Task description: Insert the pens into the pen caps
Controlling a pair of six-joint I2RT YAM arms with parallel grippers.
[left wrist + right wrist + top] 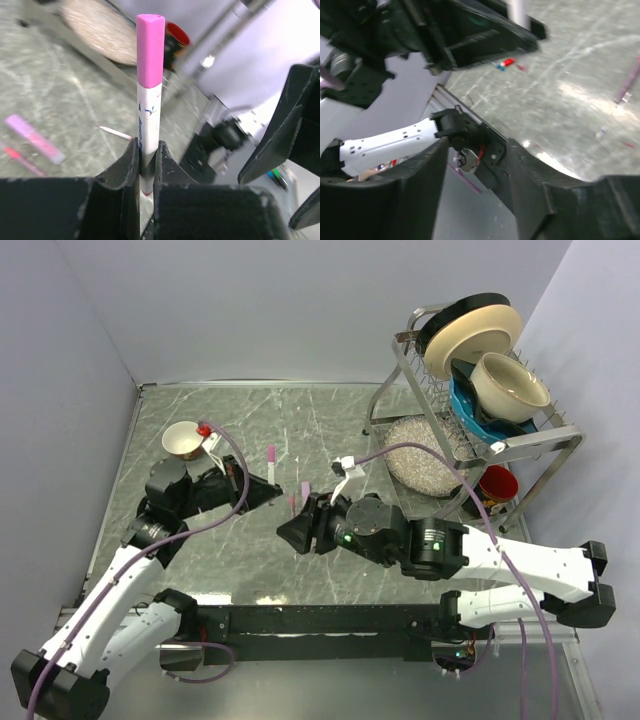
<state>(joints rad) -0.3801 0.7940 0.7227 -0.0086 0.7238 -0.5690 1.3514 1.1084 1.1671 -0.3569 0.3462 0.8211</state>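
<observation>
Grey table (300, 410), pink-topped pen (149, 110) upright above its middle.
Left tool (148, 150) pinches the barrel low; right tool (475, 165) gapes empty. Pen looks light, stiff and slick: grip mid-barrel.

Pen (149, 100) lower end was buried between left gripper (148, 150) fingers (125, 170). White barrel (519, 11) was chopped off by top edge. Loose pens (35, 140) were too blurry, couldn't tell capped or not.

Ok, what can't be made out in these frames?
- Left wrist: the held pen, its lower end buried in the left end effector.
- Top external: small pink pieces on the table, too small to tell pens from caps.
- Right wrist: red-and-blue piece, blurred; pen or cap unclear.
</observation>
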